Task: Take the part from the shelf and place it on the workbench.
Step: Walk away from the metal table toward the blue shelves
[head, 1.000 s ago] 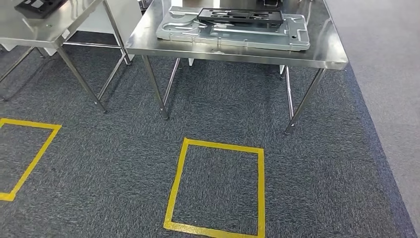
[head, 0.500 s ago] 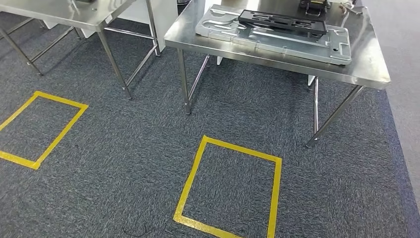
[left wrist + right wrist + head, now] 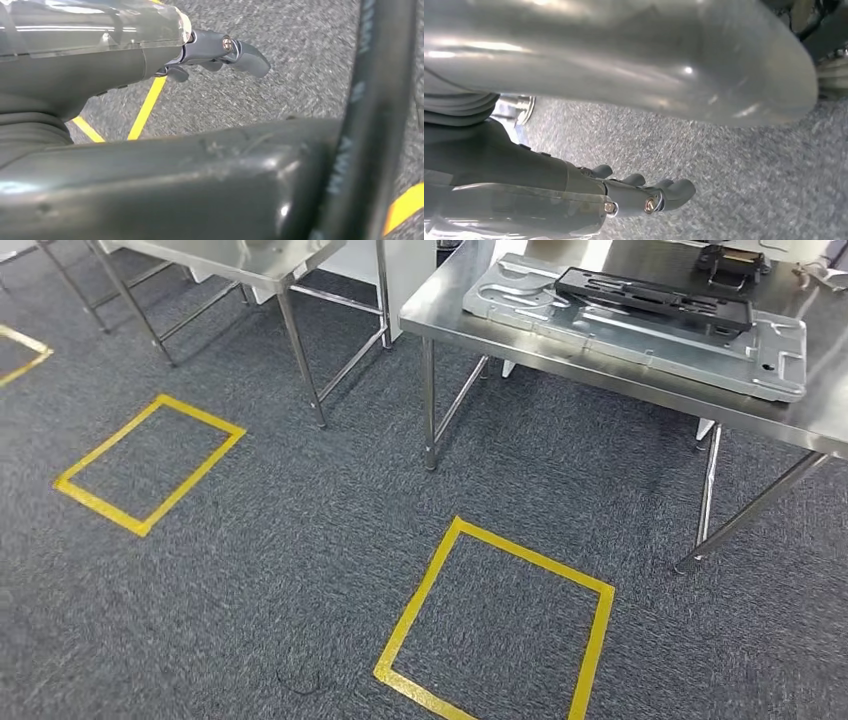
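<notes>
Neither hand carries anything, so the task looks to be at an early stage: the part has yet to be picked up, and no shelf is in sight from here. The head view looks down on grey carpet (image 3: 300, 570) marked with yellow tape squares (image 3: 497, 625), with a steel workbench (image 3: 640, 390) at the upper right. On that bench lies a large pressed metal plate (image 3: 640, 335), and a long black slotted piece (image 3: 655, 298) rests on top of it; whether either one is the part the task means, I cannot tell. A second steel table (image 3: 235, 258) stands to the left, well apart from the first. What remains, as far as I can judge, is the whole job: reach the shelf, take the part, bring it to the bench and set it down. The wrist views add what the head view lacks, namely the hands. The left hand (image 3: 220, 52) hangs over the carpet near a yellow tape line, its dark fingers (image 3: 250, 57) extended loosely and apart with nothing between them. The right hand (image 3: 644, 192) also hangs above the carpet, fingers slightly curled but spread and empty. The wrist views in turn give no sight of the bench.
</notes>
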Motion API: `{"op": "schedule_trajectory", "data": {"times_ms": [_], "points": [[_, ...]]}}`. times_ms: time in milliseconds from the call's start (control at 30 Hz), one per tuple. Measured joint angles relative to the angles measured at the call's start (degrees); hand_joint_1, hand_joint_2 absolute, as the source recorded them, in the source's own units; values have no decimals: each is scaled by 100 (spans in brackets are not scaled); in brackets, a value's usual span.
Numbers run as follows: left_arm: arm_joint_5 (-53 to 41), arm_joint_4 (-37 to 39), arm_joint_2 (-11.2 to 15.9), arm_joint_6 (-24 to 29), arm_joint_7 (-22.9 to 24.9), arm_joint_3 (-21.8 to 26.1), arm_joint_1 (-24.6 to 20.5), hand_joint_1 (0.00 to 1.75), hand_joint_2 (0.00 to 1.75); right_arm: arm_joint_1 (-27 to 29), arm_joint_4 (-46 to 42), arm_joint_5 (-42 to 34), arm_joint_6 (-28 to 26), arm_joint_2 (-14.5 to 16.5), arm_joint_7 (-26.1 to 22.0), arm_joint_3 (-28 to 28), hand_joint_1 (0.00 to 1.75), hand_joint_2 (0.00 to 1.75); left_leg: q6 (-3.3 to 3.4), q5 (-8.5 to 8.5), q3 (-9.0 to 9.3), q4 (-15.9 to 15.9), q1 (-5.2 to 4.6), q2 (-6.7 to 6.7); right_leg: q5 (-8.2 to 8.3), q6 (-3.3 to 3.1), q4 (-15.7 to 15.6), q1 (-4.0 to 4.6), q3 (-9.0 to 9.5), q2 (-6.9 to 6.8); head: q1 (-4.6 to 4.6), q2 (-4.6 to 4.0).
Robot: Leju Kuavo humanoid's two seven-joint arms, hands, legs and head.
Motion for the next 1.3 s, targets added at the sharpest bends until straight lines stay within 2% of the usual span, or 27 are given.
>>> {"op": "schedule_trajectory", "data": {"times_ms": [67, 100, 133, 167, 200, 267, 300, 367, 400, 467, 533, 567, 600, 633, 667, 700, 767, 833, 900, 967, 1033, 1100, 1133, 1167, 1200, 1233, 1300], "points": [[3, 0, -2, 4, 1, 3, -14, 0, 0, 14, 5, 5, 4, 0, 0, 0, 0, 0, -46, -332, -348, 737, 24, 145, -11, -17, 2, 15, -4, -178, -1, 0], [4, 0, -2, 5, 1, 5, -9, 0, 0, 15, 8, 7, 6, 0, 0, 0, 0, 0, -60, -372, -434, 932, 34, 171, -18, -16, 3, 19, -4, -266, 0, 0], [5, 0, -2, 5, 2, 9, 0, 0, 0, 14, 9, 9, 5, 0, 0, 0, 0, 0, -67, -299, -406, 903, 42, 192, -25, -11, 4, 20, 1, -346, -1, 0], [5, 0, -1, 6, 2, 13, 11, 0, 0, 11, 9, 11, 5, 0, 0, 0, 0, 0, -66, -134, -256, 642, 47, 228, -35, -2, 4, 20, 12, -421, 0, 0], [5, 0, -1, 7, 3, 16, 16, 0, 0, 8, 9, 14, 5, 1, 0, 0, 0, 0, -56, 65, -24, 226, 46, 309, -48, 11, 4, 21, 31, -490, 0, 0], [6, 0, 1, 9, 3, 19, 3, 0, 0, 5, 9, 19, 7, 3, -2, 0, 0, 0, -3, 292, 346, -478, 11, 495, -76, 58, 7, 46, 66, -610, 0, 0], [9, 0, 1, 10, 3, 20, -1, 0, 0, -1, 9, 21, 11, 4, -5, 0, 0, 0, 30, 317, 415, -634, -8, 542, -86, 87, 9, 57, 80, -658, 0, 0], [28, 0, 1, 12, 7, 31, 11, 0, 0, -26, 9, 28, 21, 5, -13, 0, 0, 0, 95, 317, 400, -680, -26, 469, -92, 148, 0, 67, 108, -747, 0, 0], [40, 0, 0, 13, 10, 39, 23, 0, 0, -39, 9, 32, 25, 5, -17, 0, 0, 0, 126, 335, 409, -698, -15, 419, -110, 183, 10, 56, 124, -735, 0, 0], [61, 0, -3, 14, 21, 62, 26, 0, 0, -41, 9, 39, 28, 5, -26, 0, 0, 0, 200, 385, 434, -749, 13, 316, -303, 233, 253, 40, 39, -494, 1, 0], [73, 0, -4, 14, 29, 87, 9, 0, 0, -22, 10, 48, 30, 4, -31, 0, 0, 0, 248, 414, 423, -764, 17, 208, -688, 244, 934, 29, -290, -200, 2, 0], [78, 0, -3, 15, 30, 98, 3, 0, 0, -15, 10, 51, 30, 4, -31, 0, 0, 0, 259, 418, 411, -761, 10, 147, -844, 240, 1311, 30, -483, -148, 2, 0], [83, 0, -3, 15, 30, 109, 2, 0, 0, -9, 10, 55, 31, 4, -31, 0, 0, 0, 262, 419, 405, -757, 4, 77, -898, 237, 1560, 31, -618, -129, 1, 0], [86, 0, -2, 16, 30, 116, 5, 0, 0, -5, 9, 56, 31, 4, -30, 0, 0, 0, 262, 419, 406, -750, 0, 2, -831, 231, 1610, 31, -661, -118, 1, 0], [86, 0, -2, 16, 30, 122, 9, 0, 0, -1, 9, 56, 31, 4, -30, 0, 0, 0, 259, 416, 412, -741, -2, -79, -651, 219, 1427, 30, -593, -96, 1, 0], [86, 0, -2, 16, 30, 125, 10, 0, 0, 5, 9, 56, 31, 4, -29, 0, 0, 0, 252, 412, 419, -730, -1, -161, -408, 201, 1067, 29, -442, -31, 1, 0], [86, 0, -8, 16, 30, 127, 3, 0, 0, 21, 10, 56, 31, 1, -27, 0, 0, 0, 215, 393, 399, -687, -8, -307, -88, 160, 359, 19, -150, 253, 1, 0], [89, 0, -12, 16, 31, 130, 1, 0, 0, 18, 10, 57, 32, -2, -31, 0, 0, 0, 146, 390, 343, -660, -1, -422, -46, 133, 109, 27, -62, 394, 1, 0], [98, -1, -8, 17, 31, 134, 14, 0, 0, 0, 9, 58, 46, 1, -34, 0, 0, 0, 67, 399, 308, -661, 18, -496, -26, 90, 68, 27, -44, 258, 1, 0], [105, -2, -7, 19, 31, 137, 17, 0, 0, 2, 10, 61, 76, 5, -33, 0, 0, 0, 2, 276, 224, -469, 14, -278, -6, 17, 9, 4, -2, 104, -2, 0], [111, -4, -8, 18, 30, 137, -2, 0, 0, 23, 11, 68, 100, 7, -33, 0, 0, 0, -53, -55, -67, 143, 20, 44, -12, -37, -13, 10, 23, -71, -4, 0], [120, -4, -8, 16, 30, 139, -13, 0, 0, 35, 11, 75, 113, 7, -33, 0, 0, 0, -99, -310, -396, 798, 46, 151, -32, -56, -10, 26, 30, -252, -4, 0], [125, -4, -7, 16, 30, 143, -6, 0, 0, 36, 11, 78, 119, 7, -33, 0, 0, 0, -114, -298, -447, 901, 56, 174, -45, -54, -8, 28, 37, -335, -4, 0], [130, -4, -6, 16, 30, 148, 4, 0, 0, 35, 11, 81, 124, 7, -33, 1, 0, 0, -123, -183, -384, 782, 64, 203, -59, -47, -6, 29, 49, -411, -4, 0], [139, -4, -5, 16, 30, 154, 13, 0, 0, 34, 11, 85, 128, 7, -33, 1, 0, 0, -122, 4, -214, 466, 70, 263, -75, -34, -4, 29, 70, -483, -4, 0], [151, -4, -4, 16, 30, 159, 16, 0, 0, 32, 11, 89, 130, 7, -33, 2, 0, 0, -112, 192, 0, 72, 71, 376, -93, -16, -3, 33, 95, -545, -4, 0], [174, -4, -3, 16, 29, 168, -2, 0, 0, 29, 11, 92, 129, 8, -33, 2, 0, 0, -55, 379, 306, -503, 44, 593, -133, 38, 7, 60, 136, -664, -4, 0]]}}
